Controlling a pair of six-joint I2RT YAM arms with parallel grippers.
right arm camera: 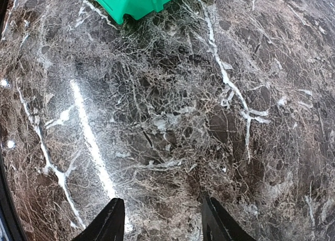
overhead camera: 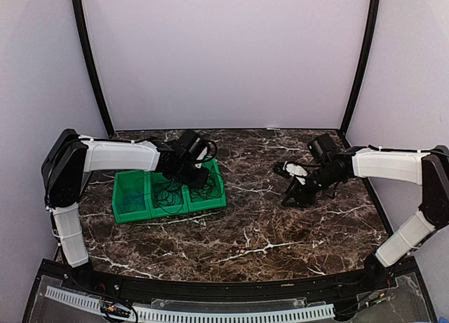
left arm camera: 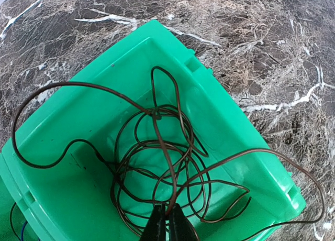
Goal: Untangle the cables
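1. Your left wrist view crops the left gripper at the bottom edge; only fingertips pinched on the black cable show.
2. The blue cable is a sliver at that view's corner.
3. From above, the left arm hides part of the green bin; the loops inside are too small to sort.

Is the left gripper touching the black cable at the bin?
Touching. The left wrist view shows the left gripper shut on a strand of the black cable over the green bin.
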